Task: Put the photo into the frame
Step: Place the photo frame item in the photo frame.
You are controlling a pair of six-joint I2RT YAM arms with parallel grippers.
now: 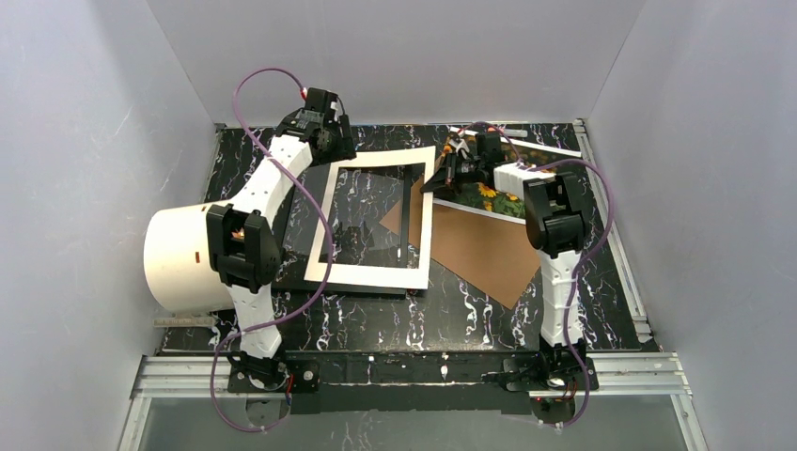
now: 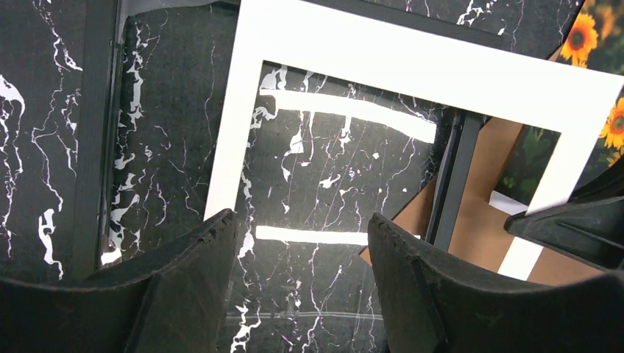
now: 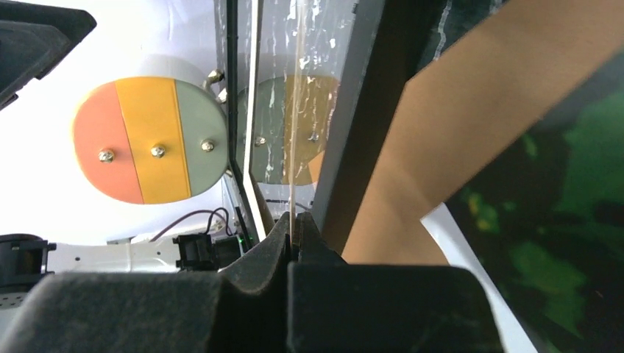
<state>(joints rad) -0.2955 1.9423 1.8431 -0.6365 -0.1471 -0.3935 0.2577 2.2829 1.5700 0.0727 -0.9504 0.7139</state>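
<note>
Photo (image 1: 489, 199) partly hidden behind R arm (image 1: 556, 218); blurred in wrist view.

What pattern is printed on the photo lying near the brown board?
The photo shows orange-yellow sunflowers on dark green; clearest in the left wrist view.

We can read no text, label, brand, number or sign in any view. The one sign-like mark is on the round disc (image 3: 151, 140) at the left of the scene: three plain bands of salmon, yellow and pale green.
</note>
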